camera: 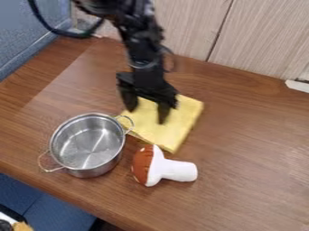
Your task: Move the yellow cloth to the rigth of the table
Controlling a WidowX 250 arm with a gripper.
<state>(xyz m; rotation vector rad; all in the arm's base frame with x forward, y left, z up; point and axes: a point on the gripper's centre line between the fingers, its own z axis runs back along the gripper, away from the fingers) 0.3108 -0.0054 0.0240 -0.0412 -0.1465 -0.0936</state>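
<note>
Okay, gripper (147, 112) hangs over the yellow cloth (173, 127) — its two fingers spread apart, nothing pinched between them. The arm comes down from the top edge of the view. Cloth lies flat on the bench (253, 149), below the gripper and sticking out past it toward the view's right and bottom; can't tell whether the fingertips touch it. Metal pot (87, 143), two loop handles, stands upright and uncovered to the lower left of the gripper — the handle nearer the gripper overlaps the cloth's edge in the view. Toy mushroom (176, 171), reddish-brown cap with light spots and white stem, lies on its side below the gripper, close to the cloth's bottom corner, cap toward the pot, stem pointing away from it. White object (298, 85), partly cut off by the frame, well apart to the gripper's right, near the wood-grain panel (259, 40) behind the bench.
</note>
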